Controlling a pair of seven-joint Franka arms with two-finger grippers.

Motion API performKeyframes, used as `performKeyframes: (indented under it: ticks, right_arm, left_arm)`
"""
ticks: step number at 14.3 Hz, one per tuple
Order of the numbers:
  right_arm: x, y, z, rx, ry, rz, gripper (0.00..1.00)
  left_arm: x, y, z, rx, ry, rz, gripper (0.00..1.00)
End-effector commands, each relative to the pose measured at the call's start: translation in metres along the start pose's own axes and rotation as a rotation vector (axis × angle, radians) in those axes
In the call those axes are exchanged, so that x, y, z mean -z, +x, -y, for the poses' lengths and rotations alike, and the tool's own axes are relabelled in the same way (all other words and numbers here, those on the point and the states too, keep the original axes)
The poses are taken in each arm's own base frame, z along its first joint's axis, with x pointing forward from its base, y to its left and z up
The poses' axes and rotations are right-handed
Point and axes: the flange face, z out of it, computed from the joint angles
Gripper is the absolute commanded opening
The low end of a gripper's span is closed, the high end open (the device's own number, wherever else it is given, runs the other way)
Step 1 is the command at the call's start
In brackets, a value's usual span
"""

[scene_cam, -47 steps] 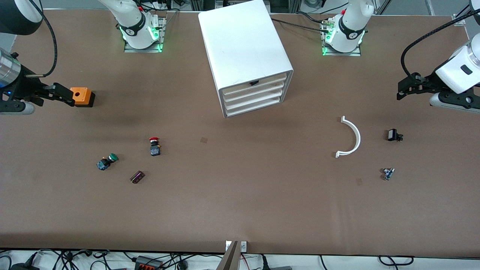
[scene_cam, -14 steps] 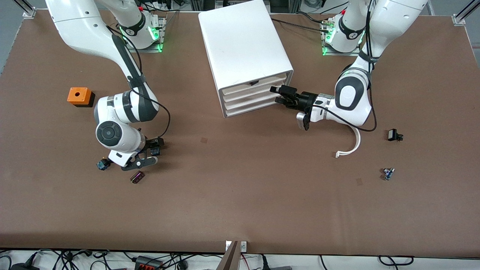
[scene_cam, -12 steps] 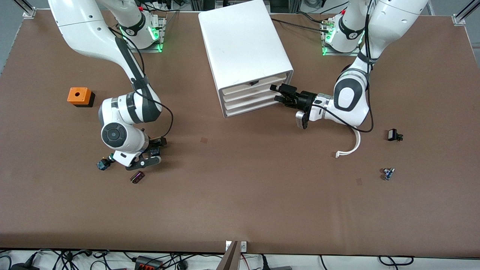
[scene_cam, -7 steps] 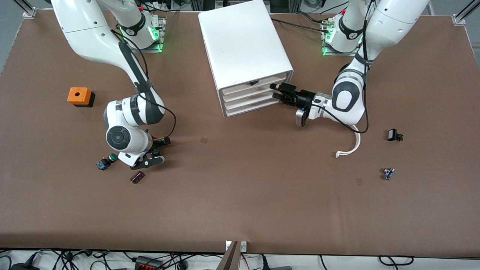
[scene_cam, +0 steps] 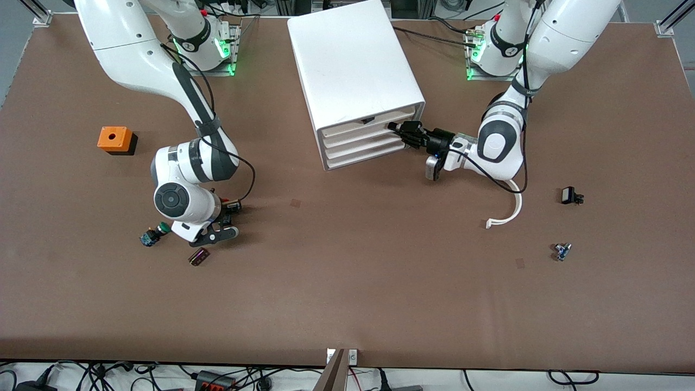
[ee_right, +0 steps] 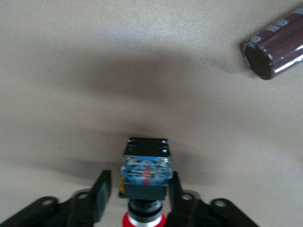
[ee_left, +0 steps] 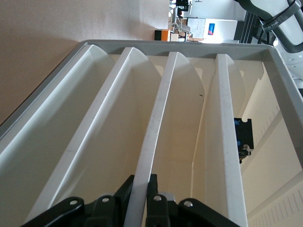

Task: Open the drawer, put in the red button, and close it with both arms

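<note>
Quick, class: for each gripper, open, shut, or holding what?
Left gripper: jaws shut on the front edge of a drawer in the cabinet.
Right gripper: jaws closing on the red button, on the table.

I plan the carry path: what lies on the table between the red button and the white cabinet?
Nothing: the table is bare there, as the front view shows.
</note>
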Motion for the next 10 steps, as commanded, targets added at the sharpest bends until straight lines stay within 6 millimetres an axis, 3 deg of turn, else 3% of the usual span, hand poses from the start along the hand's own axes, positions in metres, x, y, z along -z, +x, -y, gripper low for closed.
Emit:
performKeyframes:
  ticks: [1,4,7,8,10]
  right_arm:
    - [0.009,0.007,-0.002,0.001,0.018,-0.020,0.00]
    - [0.051,0.021,-0.003,0.007,0.019,-0.034,0.00]
    - [0.120,0.034,0.006,0.022,0.023,-0.037,0.00]
    - [0.140,0.036,0.013,0.031,0.022,-0.046,0.00]
    - [0.182,0.039,0.051,0.073,0.014,-0.086,0.00]
  left_arm:
    - [0.018,0.010,-0.002,-0.034,0.003,-0.044,0.03]
    - [0.030,0.035,0.002,-0.033,-0.002,-0.068,0.01]
    - [0.051,0.062,0.023,-0.041,0.012,-0.098,0.01]
    - [0.058,0.070,0.025,-0.049,0.024,-0.101,0.01]
    - [0.078,0.088,0.023,-0.035,0.047,-0.113,0.01]
